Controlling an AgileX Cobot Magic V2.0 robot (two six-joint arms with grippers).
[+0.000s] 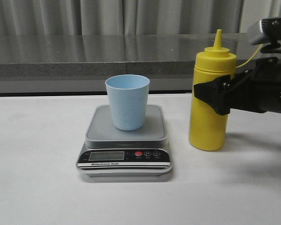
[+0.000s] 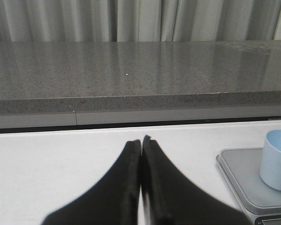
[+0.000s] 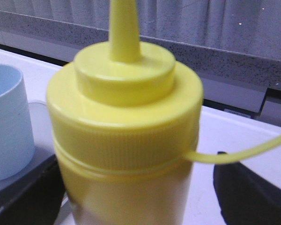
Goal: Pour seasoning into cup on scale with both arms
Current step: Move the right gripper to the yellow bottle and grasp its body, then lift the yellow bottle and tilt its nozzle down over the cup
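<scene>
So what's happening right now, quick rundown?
Right gripper around yellow bottle, which stands on table; not gripping yet. Left gripper shut, empty. Cup upright on scale. Nothing blocking.

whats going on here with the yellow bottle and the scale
The right end effector sits around the upright yellow seasoning bottle, which stands on the white table beside the scale. It is open and not gripping yet. The pale blue cup stands upright on the scale's platform. The left end effector is shut, holds nothing and is off to the cup's left. No pouring is under way.
</scene>
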